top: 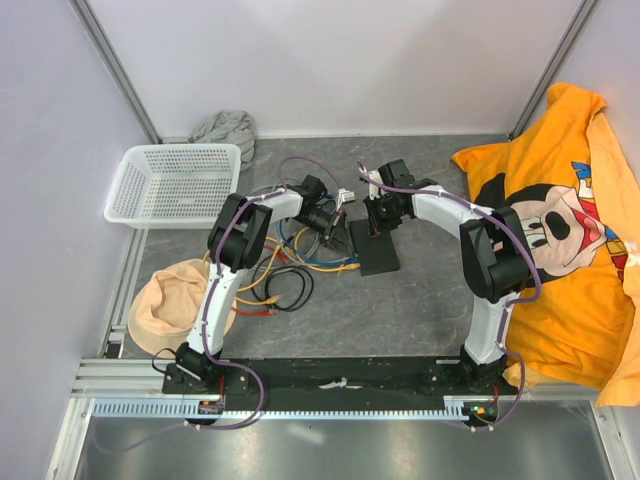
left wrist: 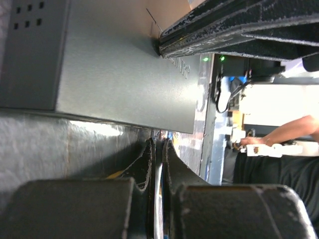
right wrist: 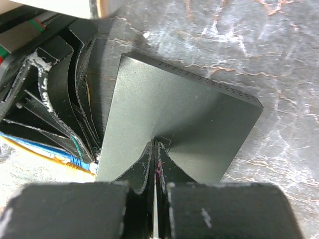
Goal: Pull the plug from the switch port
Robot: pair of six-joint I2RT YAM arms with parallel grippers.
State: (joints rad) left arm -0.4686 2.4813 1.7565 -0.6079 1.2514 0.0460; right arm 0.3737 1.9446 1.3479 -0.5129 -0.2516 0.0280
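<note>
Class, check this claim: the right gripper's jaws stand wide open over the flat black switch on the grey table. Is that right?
No. The right gripper has its jaws shut, not wide open, over the flat black switch on the grey table. The right wrist view shows this.

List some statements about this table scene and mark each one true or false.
1. The right tool is shut, its tips on the switch. True.
2. The white basket stands on the right side. False: it is at the far left.
3. An orange shirt lies at the right. True.
4. The switch is white. False: it is black.
5. Several cables lie left of the switch. True.
</note>
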